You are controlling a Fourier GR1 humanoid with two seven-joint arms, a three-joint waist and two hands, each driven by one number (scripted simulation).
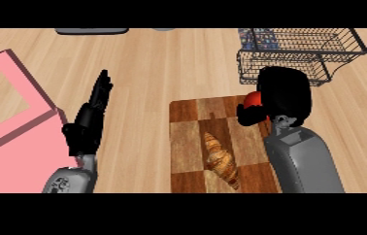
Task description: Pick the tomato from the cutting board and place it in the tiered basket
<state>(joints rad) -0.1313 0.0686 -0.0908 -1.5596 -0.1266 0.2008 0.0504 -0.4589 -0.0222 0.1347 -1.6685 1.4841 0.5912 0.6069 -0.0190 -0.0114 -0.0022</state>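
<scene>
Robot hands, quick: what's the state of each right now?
Left robot hand: open, fingers straight, holding nothing.
Right robot hand: shut, fingers curled round the tomato.

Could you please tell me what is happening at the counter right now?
The robot's right hand is curled round the red tomato at the far right corner of the cutting board. The tiered basket stands just beyond the board, and the tomato is not in it yet. A croissant lies on the board nearer the robot. The left hand rests open at the left, holding nothing.
</scene>
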